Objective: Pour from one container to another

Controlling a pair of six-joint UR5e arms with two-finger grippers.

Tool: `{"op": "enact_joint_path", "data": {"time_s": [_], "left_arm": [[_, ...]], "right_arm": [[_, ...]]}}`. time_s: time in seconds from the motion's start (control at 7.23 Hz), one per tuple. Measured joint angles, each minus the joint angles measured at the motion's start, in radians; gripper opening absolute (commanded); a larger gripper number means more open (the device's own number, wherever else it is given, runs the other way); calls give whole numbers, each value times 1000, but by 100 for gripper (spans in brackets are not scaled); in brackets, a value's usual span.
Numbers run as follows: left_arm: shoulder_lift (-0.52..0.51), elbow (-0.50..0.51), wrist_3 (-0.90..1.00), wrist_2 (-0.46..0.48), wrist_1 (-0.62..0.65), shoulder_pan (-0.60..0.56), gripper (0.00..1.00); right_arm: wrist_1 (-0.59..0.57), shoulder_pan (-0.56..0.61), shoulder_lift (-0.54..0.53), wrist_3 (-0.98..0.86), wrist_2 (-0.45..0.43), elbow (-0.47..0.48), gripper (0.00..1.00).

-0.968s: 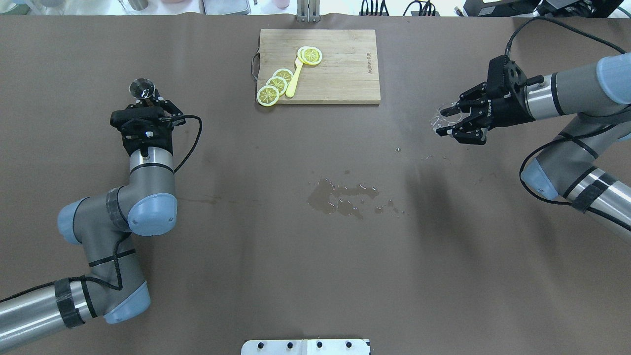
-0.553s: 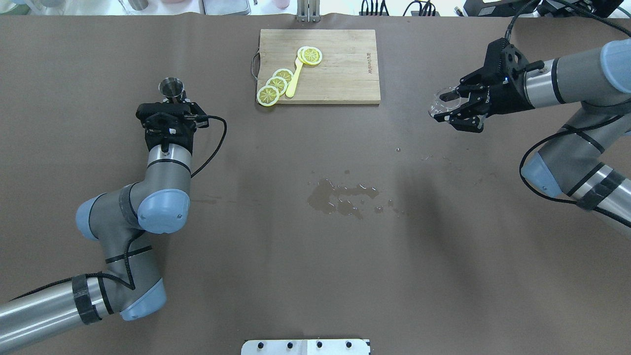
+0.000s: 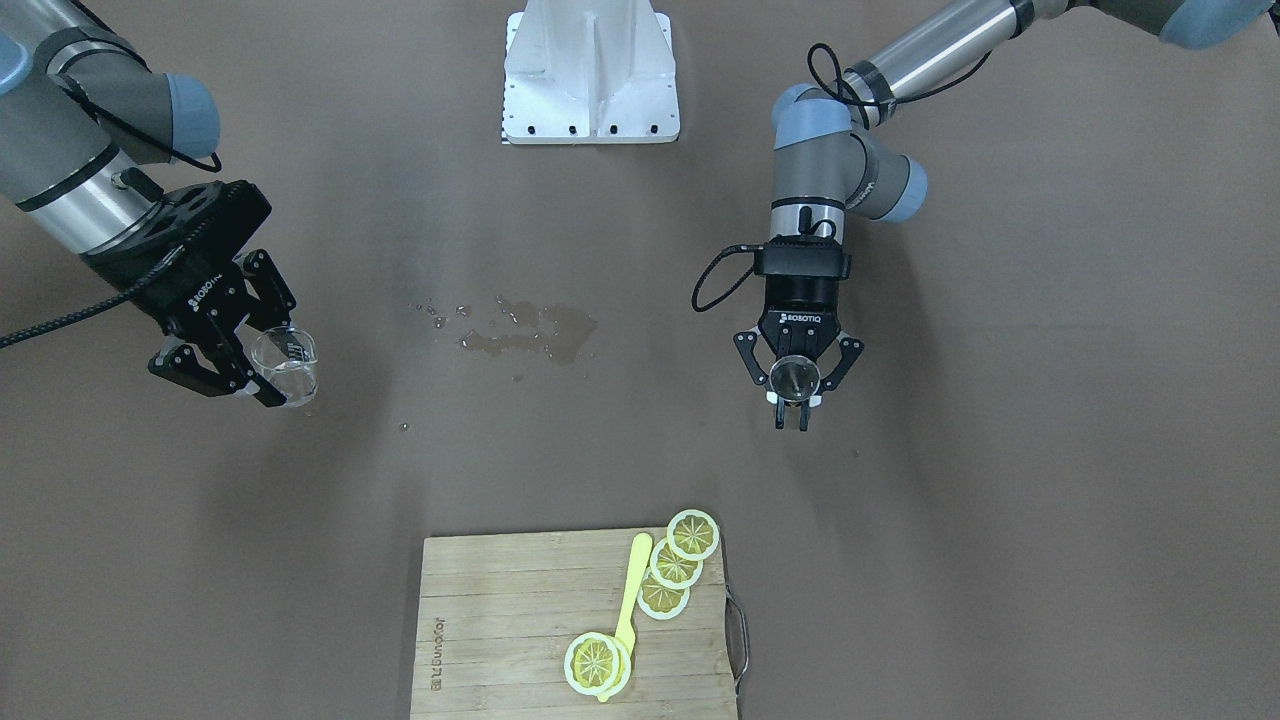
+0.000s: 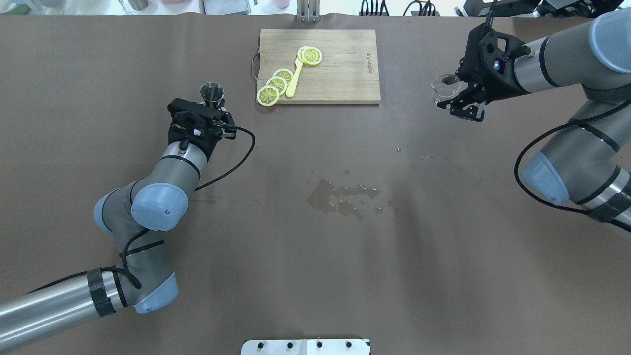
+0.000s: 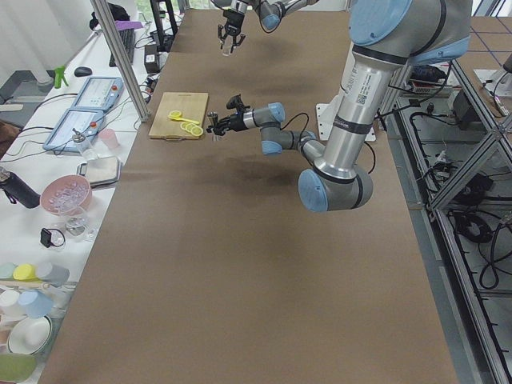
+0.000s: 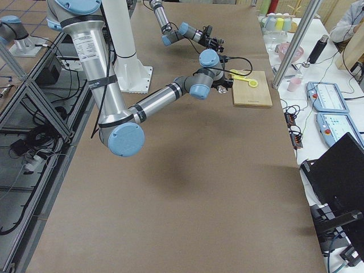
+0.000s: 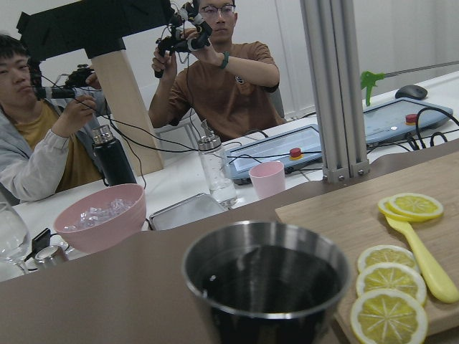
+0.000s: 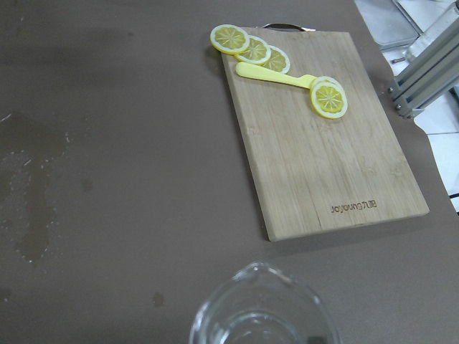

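My left gripper (image 4: 213, 102) is shut on a small metal cup (image 4: 212, 91) held above the table, just left of the cutting board. The left wrist view shows the metal cup (image 7: 265, 279) upright with dark liquid in it. Across the table, the same cup (image 3: 795, 378) sits between the left gripper's (image 3: 795, 408) fingers. My right gripper (image 4: 452, 91) is shut on a clear glass beaker (image 4: 444, 88), lifted off the table right of the board. The beaker (image 3: 285, 367) looks roughly upright, and its spouted rim (image 8: 262, 308) fills the bottom of the right wrist view.
A wooden cutting board (image 4: 345, 69) at the far middle carries lemon slices (image 4: 276, 84) and a yellow utensil (image 4: 294, 79). A spilled puddle (image 4: 340, 197) wets the brown table's centre. The robot's white base plate (image 4: 305, 346) is at the near edge. Operators and a pink bowl (image 7: 100, 215) lie beyond the far edge.
The left arm has carried the metal cup rightward toward the cutting board. The right gripper has moved farther back and up with the beaker, turning it more upright.
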Motion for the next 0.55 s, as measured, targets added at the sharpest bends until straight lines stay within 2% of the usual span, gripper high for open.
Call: {"op": "enact_joint_path", "data": {"time_s": [0.28, 0.55], "left_arm": [[-1, 2, 153, -112, -132, -3, 0], [-1, 9, 206, -209, -214, -4, 0]], "right_arm": [[-123, -10, 30, -64, 56, 36, 0], [-202, -13, 81, -76, 124, 33, 0]]}}
